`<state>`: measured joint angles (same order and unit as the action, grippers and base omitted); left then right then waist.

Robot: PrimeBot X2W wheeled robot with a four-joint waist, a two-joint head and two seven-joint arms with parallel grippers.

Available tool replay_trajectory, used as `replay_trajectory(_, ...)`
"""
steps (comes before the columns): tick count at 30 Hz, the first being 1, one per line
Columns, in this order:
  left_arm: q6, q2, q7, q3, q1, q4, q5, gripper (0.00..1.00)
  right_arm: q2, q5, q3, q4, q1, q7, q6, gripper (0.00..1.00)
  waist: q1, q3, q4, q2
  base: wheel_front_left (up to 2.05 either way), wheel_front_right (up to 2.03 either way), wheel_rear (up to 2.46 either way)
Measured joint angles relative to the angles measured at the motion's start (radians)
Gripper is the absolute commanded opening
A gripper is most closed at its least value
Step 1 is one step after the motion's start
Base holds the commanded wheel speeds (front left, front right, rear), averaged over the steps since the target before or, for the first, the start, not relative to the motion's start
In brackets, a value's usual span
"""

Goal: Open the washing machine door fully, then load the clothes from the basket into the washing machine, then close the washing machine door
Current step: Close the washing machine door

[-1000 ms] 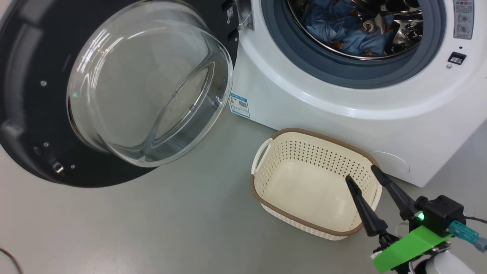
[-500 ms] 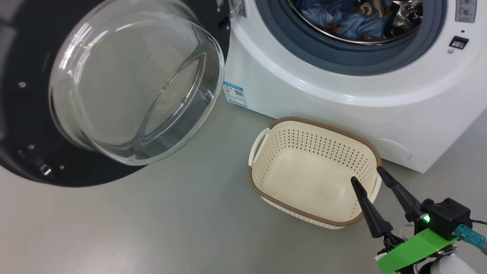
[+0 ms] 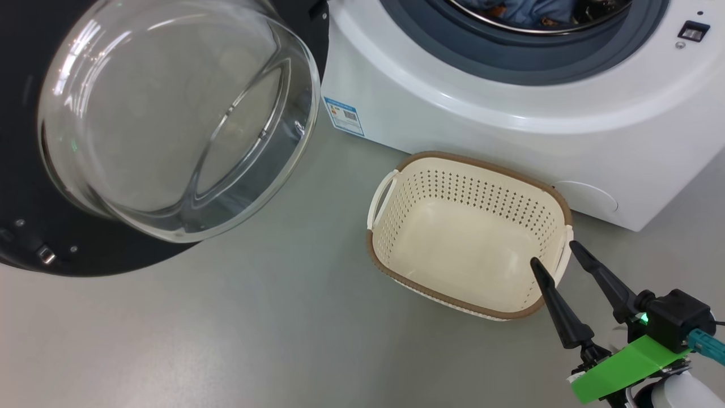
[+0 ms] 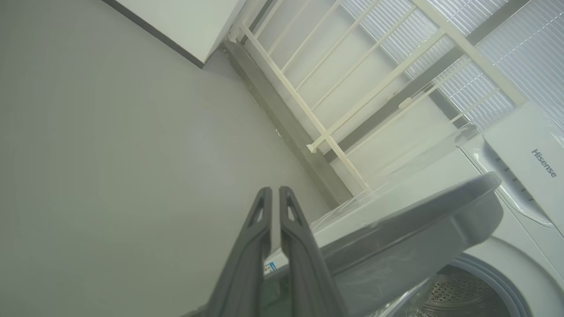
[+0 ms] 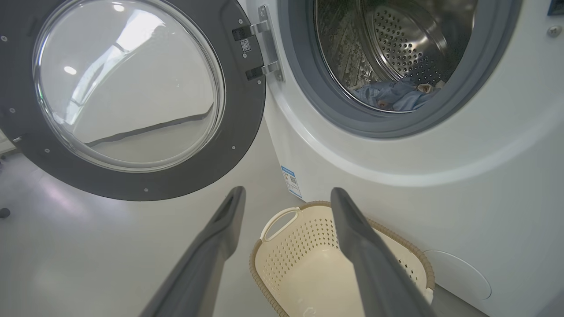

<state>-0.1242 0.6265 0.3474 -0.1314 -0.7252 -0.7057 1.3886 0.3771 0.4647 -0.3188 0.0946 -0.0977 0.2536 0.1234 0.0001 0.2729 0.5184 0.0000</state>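
Nearest, the right jaws gape wide and empty over the rim of the empty basket (image 3: pixel 470 192), the left jaws are pressed together on nothing, the washing machine door (image 5: pixel 246 132) hangs open, and the clothes (image 5: pixel 396 94) lie inside the washing machine (image 3: pixel 453 124).

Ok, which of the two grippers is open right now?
The right gripper: its two dark fingers stand spread wide apart, close to the basket. The left gripper has its fingers pressed together with nothing between them.
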Motion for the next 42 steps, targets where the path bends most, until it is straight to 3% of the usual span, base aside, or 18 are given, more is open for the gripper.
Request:
replay_trajectory(22,0.000,0.035,0.224,0.078,-0.035,-0.042,0.122,0.00,0.030,-0.004,-0.004,-0.010,-0.038,0.000,0.000,1.00,-0.0001,0.046,-0.006,0.0000,0.00,0.00,0.00)
replay_trajectory(32,0.000,0.055,0.410,0.132,0.011,0.080,0.162,0.00,0.000,-0.004,-0.002,-0.004,-0.036,0.000,0.000,1.00,-0.0001,-0.004,-0.005,0.0000,0.00,0.00,0.00)
replay_trajectory(42,0.000,0.055,0.559,0.165,0.125,0.295,0.215,0.00,-0.029,-0.004,0.011,-0.002,-0.010,0.000,0.000,1.00,-0.0001,-0.055,-0.010,0.0000,0.00,0.00,0.00)
